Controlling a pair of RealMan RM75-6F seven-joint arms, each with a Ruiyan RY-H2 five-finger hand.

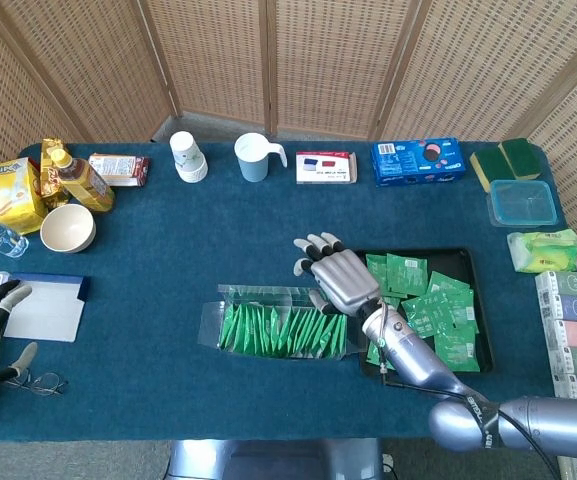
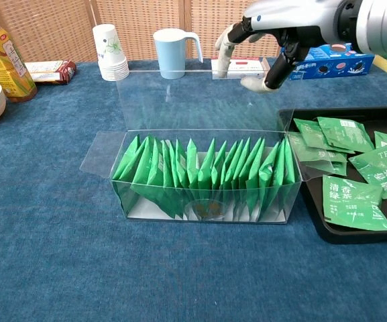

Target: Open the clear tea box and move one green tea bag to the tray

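Your clear plastic tea box sits open on the worktop beside the black tray. Your right robot hand hovers above it, fingers spread, empty; next, pinch one green tea bag.

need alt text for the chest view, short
A clear tea box stands open on a blue table, packed with upright green tea bags. The right hand hovers empty above its far right corner, and a black tray of loose green bags sits to the right.
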